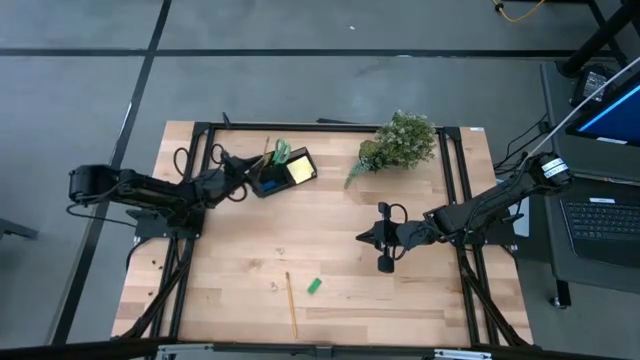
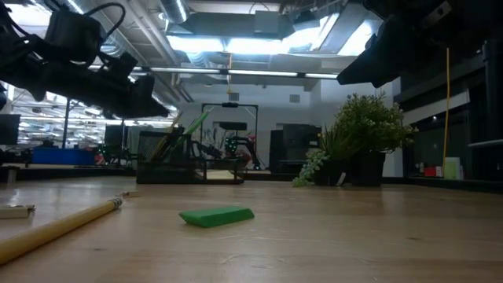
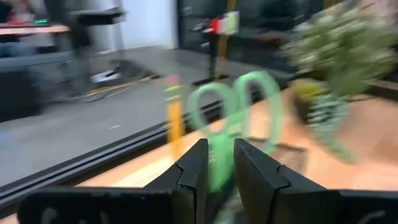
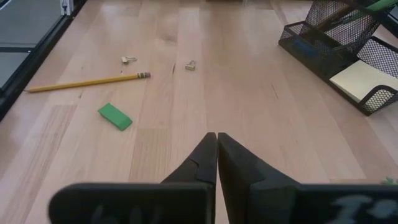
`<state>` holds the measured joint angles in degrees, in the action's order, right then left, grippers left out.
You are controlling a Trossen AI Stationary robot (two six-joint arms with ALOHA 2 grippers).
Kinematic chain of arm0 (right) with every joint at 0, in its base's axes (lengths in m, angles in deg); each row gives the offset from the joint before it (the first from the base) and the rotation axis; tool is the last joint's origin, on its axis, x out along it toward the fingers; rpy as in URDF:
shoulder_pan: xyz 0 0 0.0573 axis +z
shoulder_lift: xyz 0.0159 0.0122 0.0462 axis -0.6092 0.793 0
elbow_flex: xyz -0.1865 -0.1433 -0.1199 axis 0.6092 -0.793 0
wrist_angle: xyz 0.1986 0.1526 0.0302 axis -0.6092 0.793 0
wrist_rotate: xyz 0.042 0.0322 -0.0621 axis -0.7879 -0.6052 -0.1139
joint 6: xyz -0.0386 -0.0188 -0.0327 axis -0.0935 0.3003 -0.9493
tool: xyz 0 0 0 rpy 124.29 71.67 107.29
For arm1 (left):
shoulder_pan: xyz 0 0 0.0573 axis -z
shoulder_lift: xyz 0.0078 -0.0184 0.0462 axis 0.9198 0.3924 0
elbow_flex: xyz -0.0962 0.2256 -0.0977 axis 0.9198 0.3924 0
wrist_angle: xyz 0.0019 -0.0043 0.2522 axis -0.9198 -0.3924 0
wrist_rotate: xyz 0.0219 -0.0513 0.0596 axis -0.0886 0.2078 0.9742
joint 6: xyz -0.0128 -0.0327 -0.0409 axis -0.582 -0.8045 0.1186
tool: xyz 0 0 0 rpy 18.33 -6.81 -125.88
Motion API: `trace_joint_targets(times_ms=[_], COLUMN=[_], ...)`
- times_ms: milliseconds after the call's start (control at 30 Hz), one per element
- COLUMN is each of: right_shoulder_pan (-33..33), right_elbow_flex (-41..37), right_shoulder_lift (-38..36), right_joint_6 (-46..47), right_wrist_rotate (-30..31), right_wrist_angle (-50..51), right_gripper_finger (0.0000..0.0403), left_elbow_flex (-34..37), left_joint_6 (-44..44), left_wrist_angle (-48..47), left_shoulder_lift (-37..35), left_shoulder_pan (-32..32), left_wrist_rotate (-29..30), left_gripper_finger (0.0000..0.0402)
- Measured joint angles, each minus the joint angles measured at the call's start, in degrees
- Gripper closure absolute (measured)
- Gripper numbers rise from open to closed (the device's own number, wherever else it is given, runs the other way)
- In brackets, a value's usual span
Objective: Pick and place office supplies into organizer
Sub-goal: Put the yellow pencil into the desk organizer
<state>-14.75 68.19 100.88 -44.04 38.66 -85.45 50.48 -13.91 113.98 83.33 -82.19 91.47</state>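
The left gripper hangs at the organizer, and its own wrist view shows the green-handled scissors standing upright directly ahead, blades down in the mesh cup with the loops sticking out on top. The fingers are slightly spread with a narrow gap between them; the green seen through that gap is blurred, so I cannot tell whether they touch the scissors or merely frame them. This looks like the scissors being set into the cup, handles up so they stand. A yellow pencil stands in the same cup just beside the scissors.

The organizer's open tray holds the pale sticky-note pad, lying flat, on the side away from the left gripper. Something blue shows low in another compartment, too small to identify.

The right gripper hovers over bare counter, fingers pressed together and holding nothing. Ahead of it lie a loose pencil and a green block, near each other and well apart from the organizer.
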Motion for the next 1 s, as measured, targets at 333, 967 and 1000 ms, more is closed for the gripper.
trace_joint_targets(times_ms=[333,967,1000], right_shoulder_pan=[-0.11,-3.93,-3.91], right_elbow_flex=[0.0,0.0,0.0], right_shoulder_lift=[0.0,0.0,0.0], right_joint_6=[-0.15,1.84,1.81], right_wrist_rotate=[-0.02,-0.07,-0.09], right_wrist_angle=[-0.04,-1.66,-1.64], right_gripper_finger=[0.0386,0.0386,0.0386], left_elbow_flex=[-3.99,-31.99,-32.52], left_joint_6=[6.54,-5.61,-7.08], left_wrist_angle=[0.96,-60.55,-62.21], left_shoulder_lift=[-0.05,0.0,0.0], left_shoulder_pan=[7.4,27.67,28.66], left_wrist_rotate=[-9.33,-8.4,-7.9], left_gripper_finger=[0.0337,0.0398,0.0398])
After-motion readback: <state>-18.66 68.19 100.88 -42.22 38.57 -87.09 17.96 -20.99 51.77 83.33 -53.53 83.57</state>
